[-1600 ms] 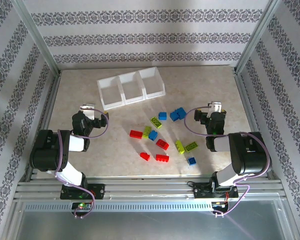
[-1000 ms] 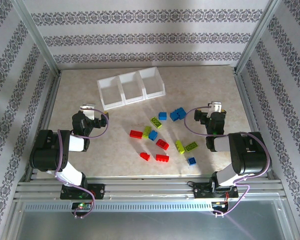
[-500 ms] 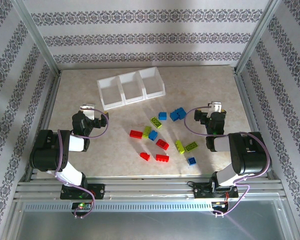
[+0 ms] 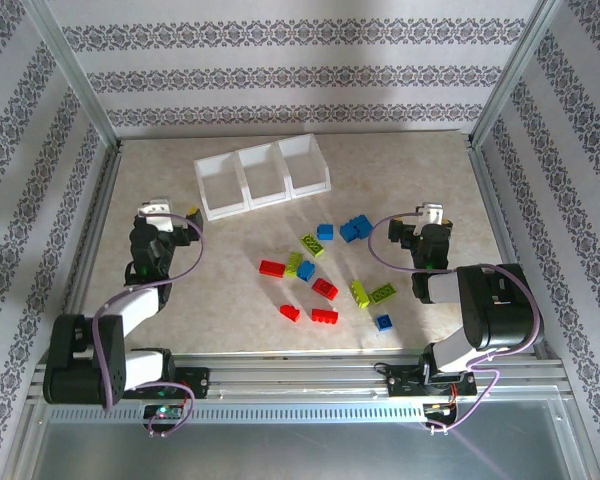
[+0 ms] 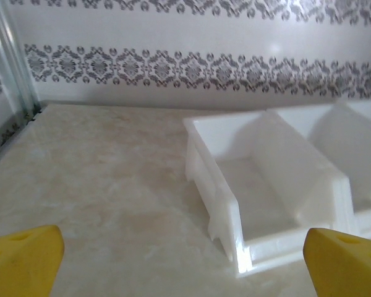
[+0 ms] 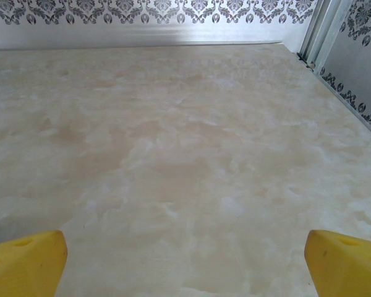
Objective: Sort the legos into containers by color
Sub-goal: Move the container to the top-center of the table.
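The marbled desk (image 4: pixel 410 170) carries two arms. The left arm (image 4: pixel 130 300) stretches forward, its hand (image 4: pixel 167 215) apart, near the left end of the white containers (image 4: pixel 246 180). The right arm (image 4: pixel 480 310) sits folded, its hand (image 4: pixel 427 215) apart too. Between the arms the legos (image 4: pixel 324 288) lie scattered on the desk. The left wrist view looks onto the nearest compartment's inner walls and floor.

From high behind both arm bases, the top camera looks down and forward over the whole table (image 4: pixel 430 170). The left wrist camera rides high behind the left gripper (image 5: pixel 182 250), facing the containers (image 5: pixel 219 210) close ahead, which the top view shares. The right wrist camera, behind the right gripper (image 6: pixel 185 253), skims tabletop ahead.
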`<state>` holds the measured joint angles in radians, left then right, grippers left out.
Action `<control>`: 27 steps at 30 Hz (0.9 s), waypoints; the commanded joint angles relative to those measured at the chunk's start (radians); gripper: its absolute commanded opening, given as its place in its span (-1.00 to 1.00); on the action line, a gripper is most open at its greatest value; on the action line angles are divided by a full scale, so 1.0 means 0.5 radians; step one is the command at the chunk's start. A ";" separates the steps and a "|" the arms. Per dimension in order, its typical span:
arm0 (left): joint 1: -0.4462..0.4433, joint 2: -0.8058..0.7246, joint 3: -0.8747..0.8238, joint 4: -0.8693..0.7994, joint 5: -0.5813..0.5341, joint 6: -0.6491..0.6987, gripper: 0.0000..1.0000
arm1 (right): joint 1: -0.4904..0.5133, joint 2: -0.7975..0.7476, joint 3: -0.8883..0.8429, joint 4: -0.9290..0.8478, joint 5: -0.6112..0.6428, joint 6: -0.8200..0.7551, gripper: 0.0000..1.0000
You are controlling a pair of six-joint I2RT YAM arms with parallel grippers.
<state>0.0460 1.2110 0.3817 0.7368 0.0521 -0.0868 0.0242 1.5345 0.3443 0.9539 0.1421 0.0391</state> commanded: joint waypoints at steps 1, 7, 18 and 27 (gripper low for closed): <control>-0.024 -0.083 0.232 -0.384 -0.119 -0.288 0.99 | 0.016 -0.007 -0.014 0.062 0.027 0.030 0.97; -0.196 0.128 0.680 -0.768 -0.277 -0.542 0.99 | 0.016 -0.007 -0.014 0.062 0.027 0.029 0.97; -0.554 0.957 1.628 -1.287 -0.478 -0.607 0.99 | 0.036 -0.104 0.113 -0.172 0.087 0.019 0.97; -0.592 1.477 2.248 -1.771 -0.470 -0.661 0.99 | 0.087 -0.433 0.398 -0.970 0.507 0.154 0.97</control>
<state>-0.2367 1.9144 1.4395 -0.0143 -0.1650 -0.3943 0.0570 1.3575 0.4965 0.6178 0.3031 0.0662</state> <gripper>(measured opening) 0.995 0.983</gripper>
